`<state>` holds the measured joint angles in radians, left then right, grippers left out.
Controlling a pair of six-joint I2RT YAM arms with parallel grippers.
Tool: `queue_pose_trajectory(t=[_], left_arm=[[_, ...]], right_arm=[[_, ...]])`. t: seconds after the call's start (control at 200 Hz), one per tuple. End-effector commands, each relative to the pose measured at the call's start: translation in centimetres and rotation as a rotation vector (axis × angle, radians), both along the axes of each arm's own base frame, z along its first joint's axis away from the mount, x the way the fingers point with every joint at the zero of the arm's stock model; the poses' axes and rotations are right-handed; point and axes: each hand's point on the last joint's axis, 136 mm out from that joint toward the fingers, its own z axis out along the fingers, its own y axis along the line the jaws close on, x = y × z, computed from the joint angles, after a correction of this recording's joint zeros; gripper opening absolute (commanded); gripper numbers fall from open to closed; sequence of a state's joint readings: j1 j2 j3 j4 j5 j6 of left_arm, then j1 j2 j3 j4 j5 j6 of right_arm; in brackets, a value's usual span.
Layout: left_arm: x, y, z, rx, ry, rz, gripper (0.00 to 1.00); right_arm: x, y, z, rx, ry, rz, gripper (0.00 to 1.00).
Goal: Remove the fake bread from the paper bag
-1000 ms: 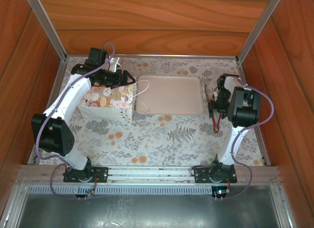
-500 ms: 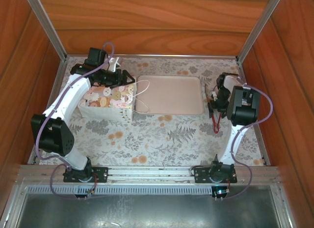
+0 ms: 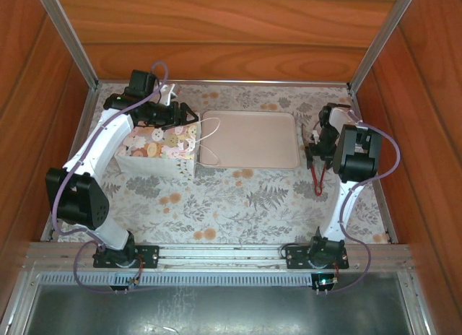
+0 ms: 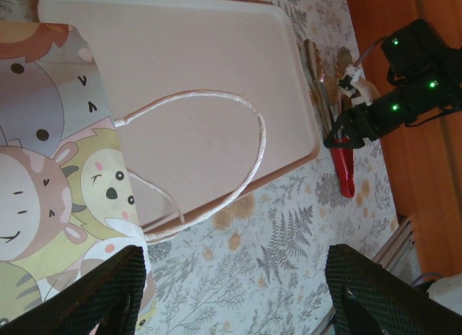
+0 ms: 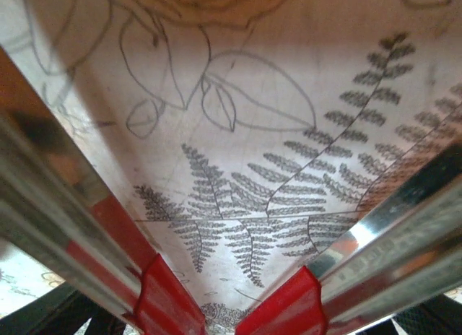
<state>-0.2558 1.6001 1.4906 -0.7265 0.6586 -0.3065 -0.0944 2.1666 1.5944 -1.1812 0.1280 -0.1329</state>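
Observation:
The paper bag (image 3: 160, 149), printed with cartoon animals, lies on its side at the table's left. Its mouth faces the tray and its white cord handle (image 4: 245, 125) rests on the tray's left end. The fake bread is hidden. My left gripper (image 3: 182, 117) hovers over the bag's far side near the mouth. It is open (image 4: 234, 295), with bare tablecloth between its fingers and the bag's edge beside the left finger (image 4: 101, 292). My right gripper (image 3: 315, 151), to the right of the tray, is shut on metal tongs (image 5: 170, 302) with red parts (image 3: 316, 182), whose arms spread apart over the cloth.
A beige rectangular tray (image 3: 249, 140) lies empty in the middle, between the bag and the right arm. Wooden walls and aluminium posts (image 3: 375, 42) enclose the table on three sides. The floral cloth (image 3: 238, 198) in front of the tray is open room.
The right arm has shifted slightly toward the far side and the tongs in its jaws have spread a little wider. The left arm and the bag have not moved.

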Motion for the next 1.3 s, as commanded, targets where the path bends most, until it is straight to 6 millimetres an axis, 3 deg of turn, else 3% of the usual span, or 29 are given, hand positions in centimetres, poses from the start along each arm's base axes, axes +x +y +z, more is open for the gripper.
queue_pose_trajectory(t=[0.0,0.095,0.495,0.795,1.294], left_arm=[[-0.4,0.3,0.5,0.003,-0.011,0.000,0.70],[-0.4,0.3,0.4,0.002,-0.008,0.000,0.70],[-0.5,0.4,0.5,0.002,-0.013,0.002,0.70],[-0.3,0.4,1.1,-0.002,-0.023,0.009,0.70],[-0.2,0.4,2.1,-0.014,-0.034,0.020,0.70]], right_arm=[[1.4,0.3,-1.8,0.043,-0.029,0.003,0.78],[0.8,0.2,-2.7,0.035,-0.005,0.002,0.76],[0.3,0.3,-2.4,0.041,-0.008,-0.014,0.67],[0.4,0.5,3.6,0.025,-0.151,-0.051,0.54],[0.5,1.0,12.0,0.013,-0.328,-0.131,0.51]])
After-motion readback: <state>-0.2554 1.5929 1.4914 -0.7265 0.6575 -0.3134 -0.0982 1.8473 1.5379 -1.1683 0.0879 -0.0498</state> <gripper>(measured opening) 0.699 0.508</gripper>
